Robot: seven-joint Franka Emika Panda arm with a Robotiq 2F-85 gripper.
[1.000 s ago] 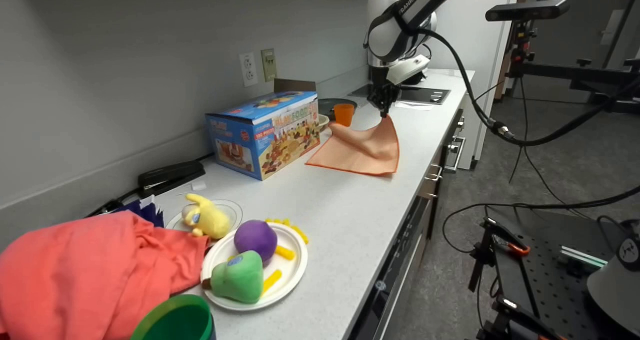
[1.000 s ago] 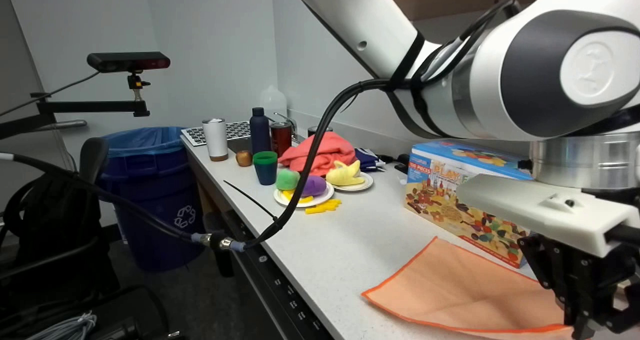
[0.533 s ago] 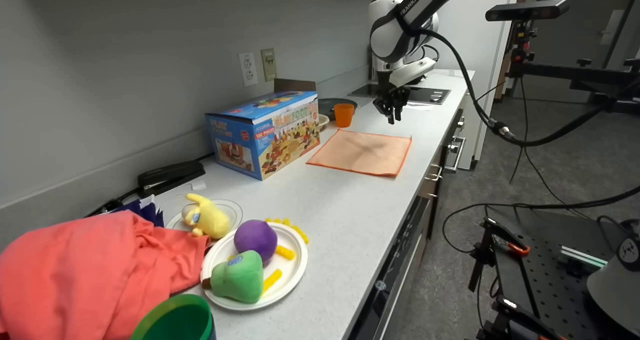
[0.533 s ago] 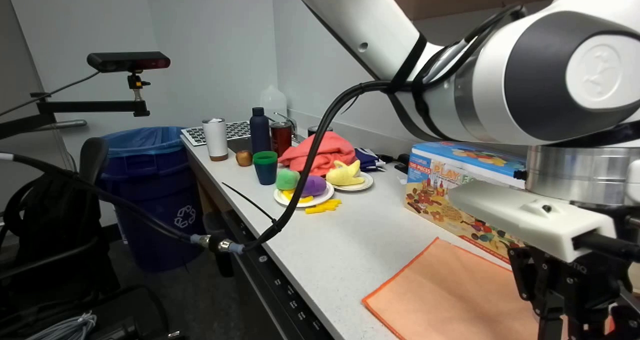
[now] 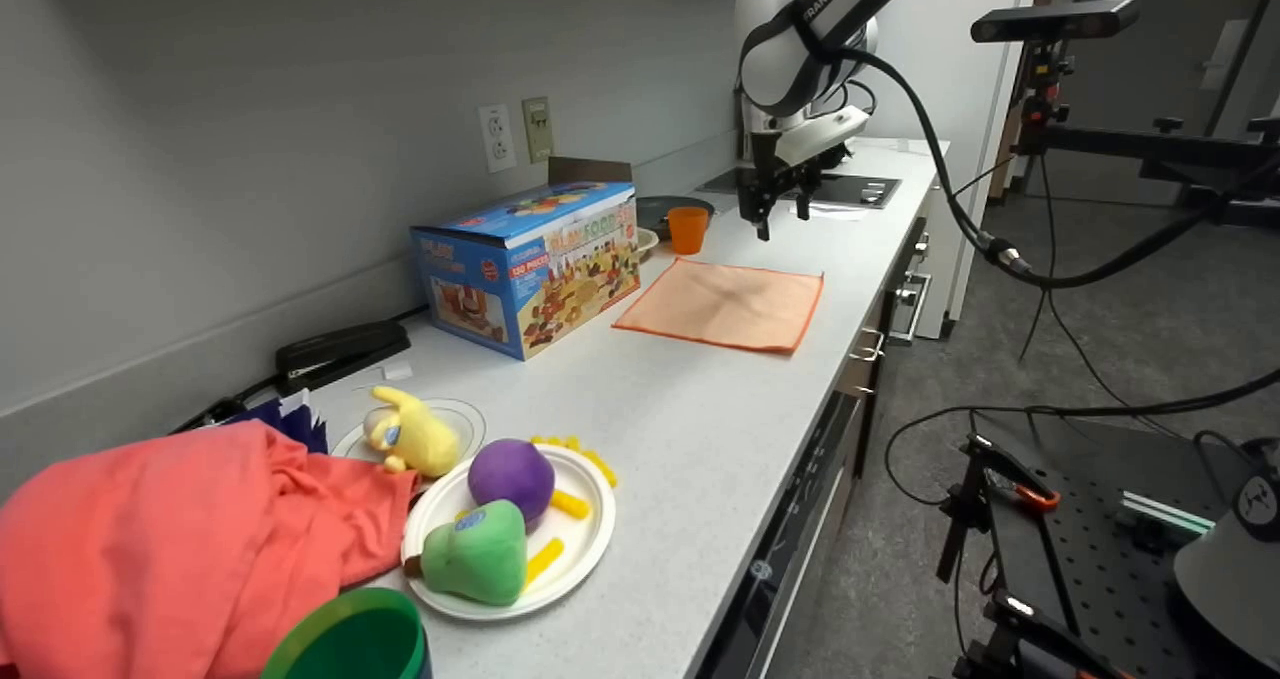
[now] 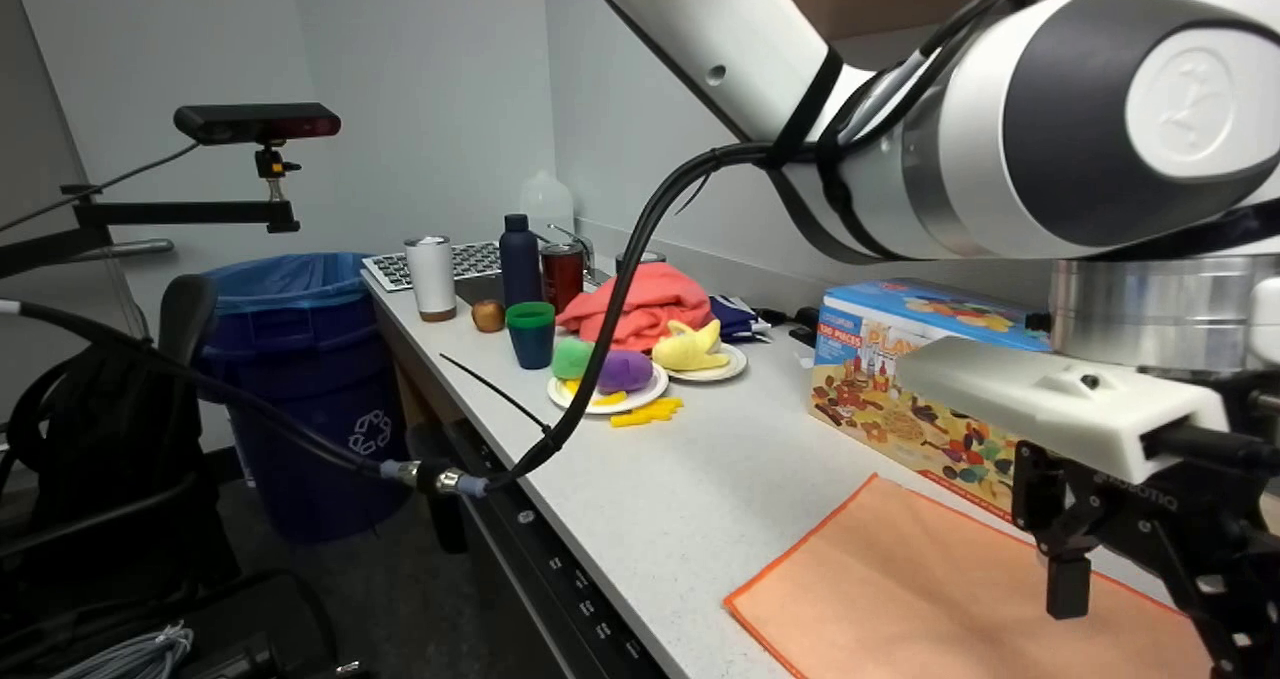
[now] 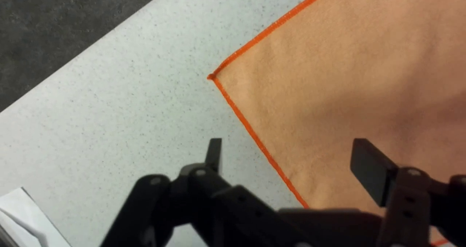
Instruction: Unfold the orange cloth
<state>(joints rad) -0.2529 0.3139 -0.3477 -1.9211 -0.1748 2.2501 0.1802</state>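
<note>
The orange cloth lies flat on the counter as a spread-out rectangle with bright orange edging, faint creases and shading across its middle. In an exterior view the frame's bottom cuts off part of the cloth. Above its far edge hovers my gripper, apart from the fabric. The wrist view has the jaws wide apart with nothing between them; beneath the gripper one border of the cloth runs slantwise. One corner of the cloth shows there, lying flat on the counter.
A colourful box stands along the wall side, close to the cloth. Behind it are an orange cup and a dark pan. Toy food sits on a white plate nearer that camera. White paper lies near the gripper.
A second ago the shut gripper held up the cloth's far edge. It let go, the cloth dropped flat, and the jaws spread wide as the gripper rose slightly.
</note>
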